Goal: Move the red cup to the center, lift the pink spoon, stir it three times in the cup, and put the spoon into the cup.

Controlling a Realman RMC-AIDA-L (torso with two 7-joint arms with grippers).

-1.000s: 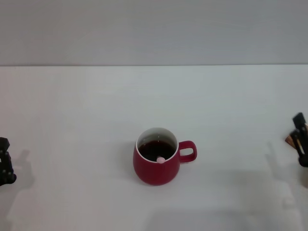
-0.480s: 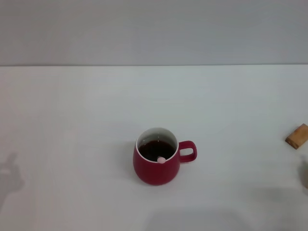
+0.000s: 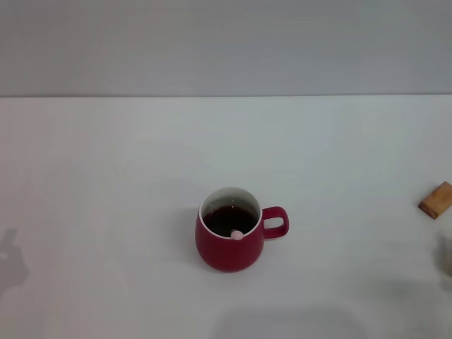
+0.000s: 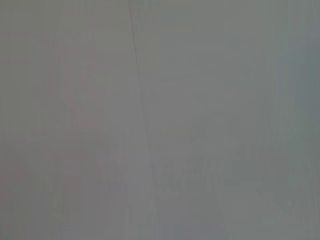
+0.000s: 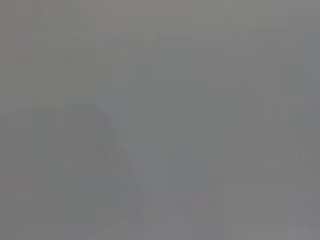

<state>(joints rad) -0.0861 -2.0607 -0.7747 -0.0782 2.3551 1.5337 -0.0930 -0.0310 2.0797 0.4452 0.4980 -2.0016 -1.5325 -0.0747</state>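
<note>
**Spoon in the cup, both arms gone from the head view**

You have one red cup (image 3: pixel 229 241) standing upright on the white table (image 3: pixel 106 176), about midway between its left and right edges and toward the near edge, its loop handle pointing to the robot's right. Inside it is one pink spoon (image 3: pixel 236 234): only the rounded pink tip shows, leaning on the near part of the white rim over a dark interior.

Compared with a second ago, the cup and spoon have not moved. What changed is at the sides: the left gripper, then at the table's left edge, and the right gripper, then at the right edge, have both left the head view. You cannot tell whether their fingers are parted or closed; neither wrist view shows anything but a flat grey blur.

Farther out, you see one tan wooden block (image 3: pixel 436 200) lying at the right edge, uncovered now that the right gripper is gone. A faint shadow sits near the left edge.
</note>
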